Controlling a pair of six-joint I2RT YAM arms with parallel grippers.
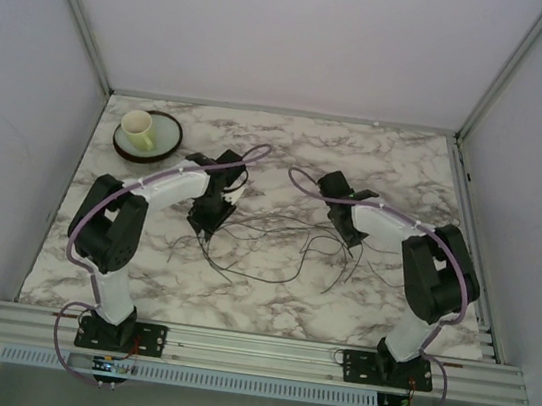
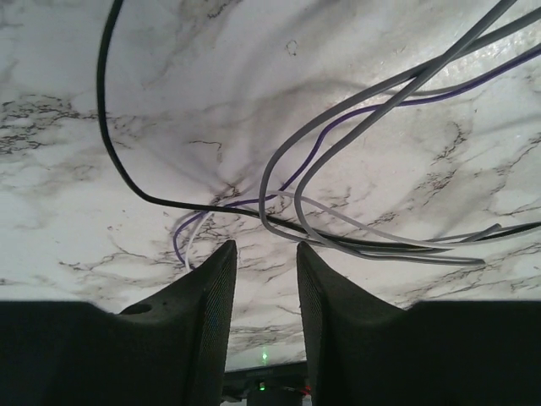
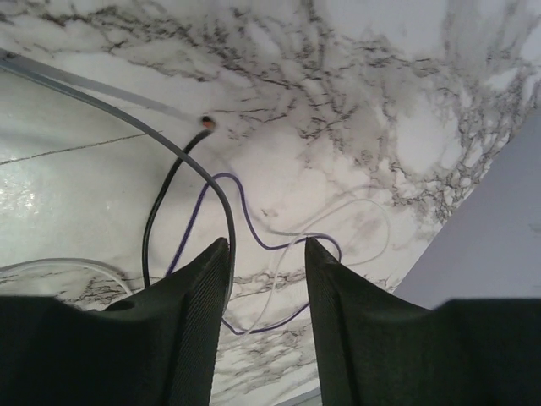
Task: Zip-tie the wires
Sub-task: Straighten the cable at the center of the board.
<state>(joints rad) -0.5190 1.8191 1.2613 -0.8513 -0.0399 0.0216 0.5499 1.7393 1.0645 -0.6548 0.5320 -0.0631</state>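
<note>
The wires (image 1: 267,246) lie loose on the marble table (image 1: 266,308), sprawled between the 2 arms, not yet gathered and with no tie around them. The left gripper (image 2: 266,245) stands partly open and holds nothing, with strands crossing just beyond its tips. The right gripper (image 3: 266,241) is likewise partly open and empty, a black strand running beside its left finger. The step looks like collecting the strands: each gripper should come low, straddle several strands at once, close fully, then draw toward the middle so 1 tight bundle forms.
</note>
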